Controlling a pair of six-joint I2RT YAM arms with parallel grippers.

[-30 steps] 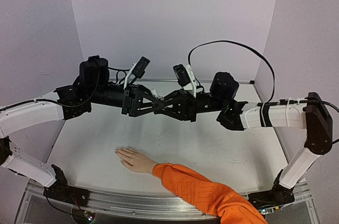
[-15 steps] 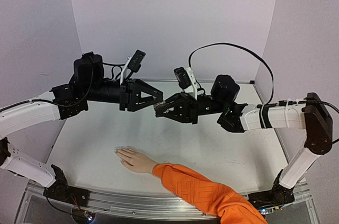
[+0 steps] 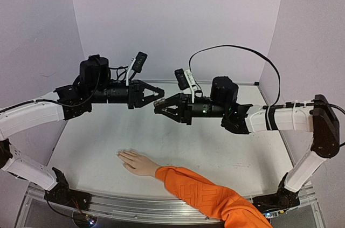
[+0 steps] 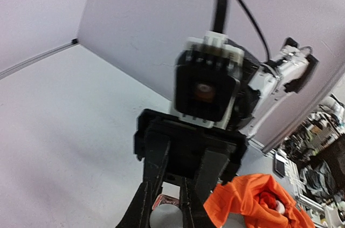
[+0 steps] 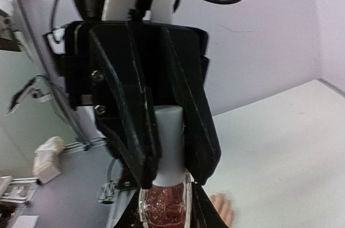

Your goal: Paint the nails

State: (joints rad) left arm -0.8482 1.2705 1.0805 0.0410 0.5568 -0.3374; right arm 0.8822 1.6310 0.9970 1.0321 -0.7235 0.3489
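High above the white table [image 3: 226, 150], the left gripper [image 3: 160, 94] is squeezed tight on the pale grey round cap [image 5: 170, 142] of a little glass bottle of sparkly red polish [image 5: 164, 206]. The right gripper [image 3: 157, 108] is clamped on the bottle. I think the cap must come off next. Turn it slowly, hold the bottle firm, then pull straight so nothing drips. The nails [image 3: 121, 155] lie well below, on the pale flat hand [image 3: 136, 162] with the bright orange sleeve [image 3: 199, 193], near the front edge.
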